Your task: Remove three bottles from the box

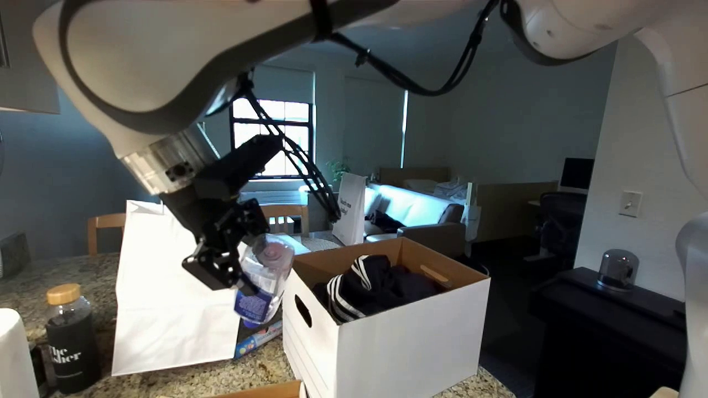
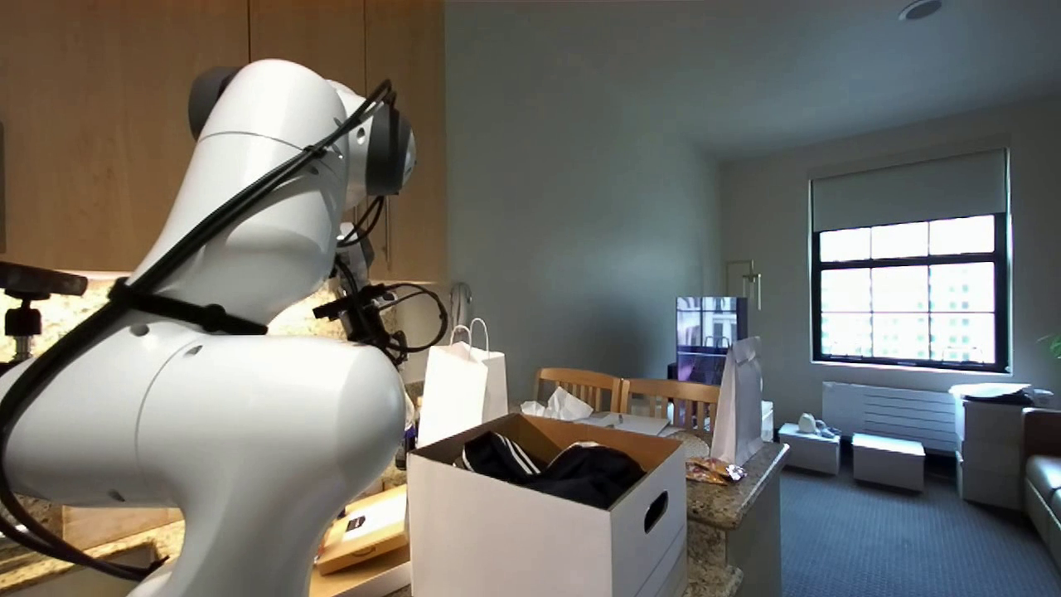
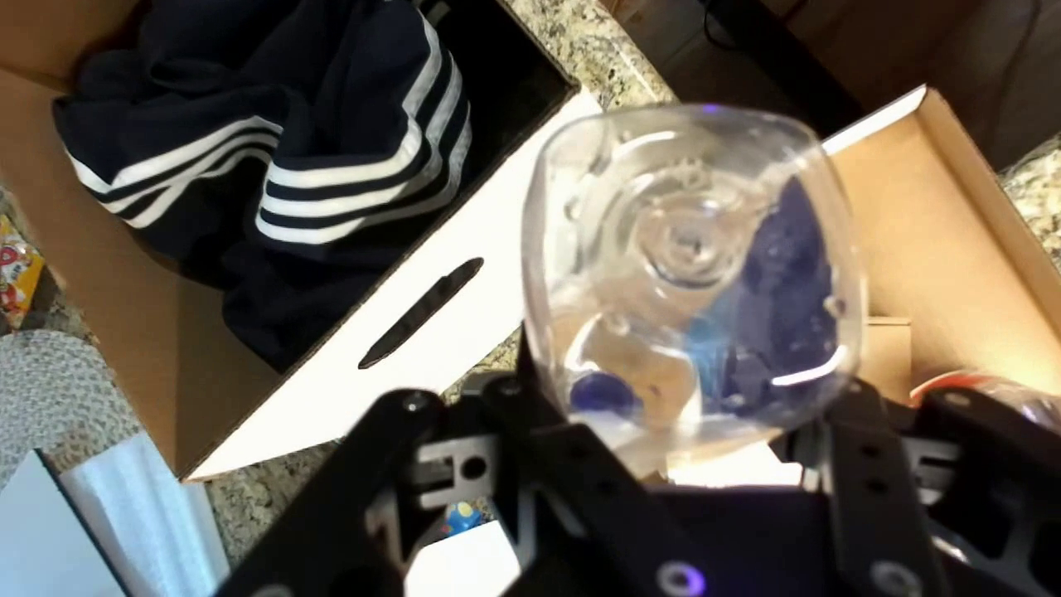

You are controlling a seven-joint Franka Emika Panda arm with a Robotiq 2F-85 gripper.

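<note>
A clear bottle with a blue label (image 1: 253,305) hangs tilted in my gripper (image 1: 246,271), whose fingers press on its sides. In the wrist view the bottle's clear base (image 3: 692,249) faces the camera and fills the space between the fingertips. The white box (image 1: 398,348), brown inside, stands close by on the counter; the bottle is outside it, beside the wall with the oval hand-hole. Dark clothing with white stripes (image 3: 331,182) lies in the box and covers what may be under it. In an exterior view the arm hides most of the gripper.
A white paper bag (image 1: 177,298) stands behind the gripper. A dark bottle with a wooden lid (image 1: 72,342) is farther left. An open brown carton (image 3: 953,240) holds a partly hidden, red-edged clear thing (image 3: 986,390). A blue packet (image 1: 259,338) lies beside the box.
</note>
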